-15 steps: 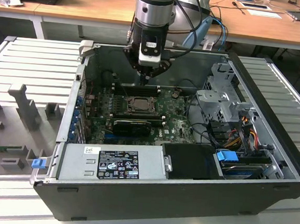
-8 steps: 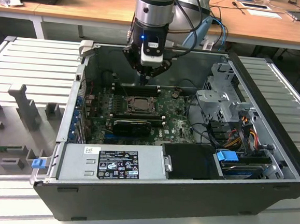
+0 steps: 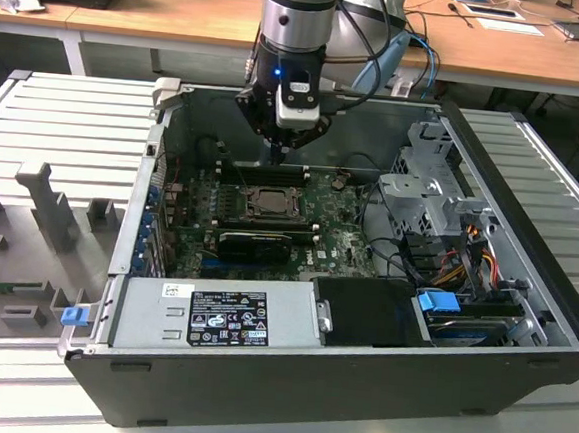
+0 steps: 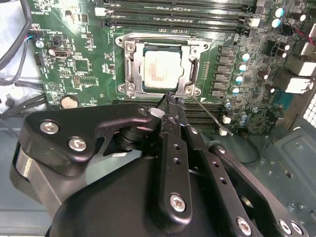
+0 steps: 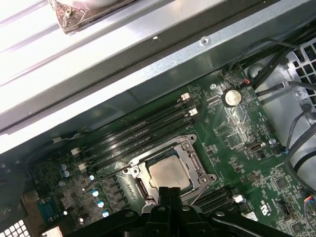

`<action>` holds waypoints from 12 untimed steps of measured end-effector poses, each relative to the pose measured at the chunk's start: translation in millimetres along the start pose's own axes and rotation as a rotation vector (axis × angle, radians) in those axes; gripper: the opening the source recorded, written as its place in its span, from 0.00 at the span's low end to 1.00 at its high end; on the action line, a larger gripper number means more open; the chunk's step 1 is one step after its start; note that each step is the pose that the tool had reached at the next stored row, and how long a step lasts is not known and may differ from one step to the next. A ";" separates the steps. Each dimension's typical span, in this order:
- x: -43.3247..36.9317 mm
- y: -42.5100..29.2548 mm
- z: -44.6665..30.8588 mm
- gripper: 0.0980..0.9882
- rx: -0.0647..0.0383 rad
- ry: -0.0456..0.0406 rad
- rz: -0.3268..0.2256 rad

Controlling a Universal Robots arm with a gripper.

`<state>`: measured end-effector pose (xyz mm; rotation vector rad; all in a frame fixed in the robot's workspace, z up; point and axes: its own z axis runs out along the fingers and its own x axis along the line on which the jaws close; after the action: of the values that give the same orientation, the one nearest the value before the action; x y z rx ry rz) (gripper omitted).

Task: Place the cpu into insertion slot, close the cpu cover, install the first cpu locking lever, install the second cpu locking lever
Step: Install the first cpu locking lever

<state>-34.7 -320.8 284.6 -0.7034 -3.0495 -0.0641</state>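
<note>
The cpu (image 4: 160,69) lies flat in the insertion slot (image 4: 197,48), its silver-grey top face up; it is also seen from the exterior view (image 3: 269,202) and the first wrist view (image 5: 169,173). The cpu cover (image 4: 129,65), a thin silvery frame, lies down around the chip. A thin metal locking lever (image 4: 212,116) sticks out slanted from the socket's corner, not latched. My gripper (image 4: 171,97) hovers just beside the socket edge near that lever's base, shut with nothing between its fingers. It hangs over the motherboard in the exterior view (image 3: 277,158).
The open computer case (image 3: 524,295) walls in the board. Long memory slots (image 4: 177,12) run beside the socket. A black ridged heatsink (image 3: 255,244), a power supply (image 3: 217,311), a drive cage (image 3: 427,187) and loose cables (image 3: 467,251) crowd the case.
</note>
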 end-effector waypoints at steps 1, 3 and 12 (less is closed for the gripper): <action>0.0 0.0 0.0 0.01 0.000 0.0002 -0.006; 0.0 0.0 0.0 0.01 0.000 0.0007 -0.019; 0.0 0.0 0.1 0.01 0.002 0.0032 -0.087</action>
<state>-34.7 -320.8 284.5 -0.5691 -3.0756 -0.0632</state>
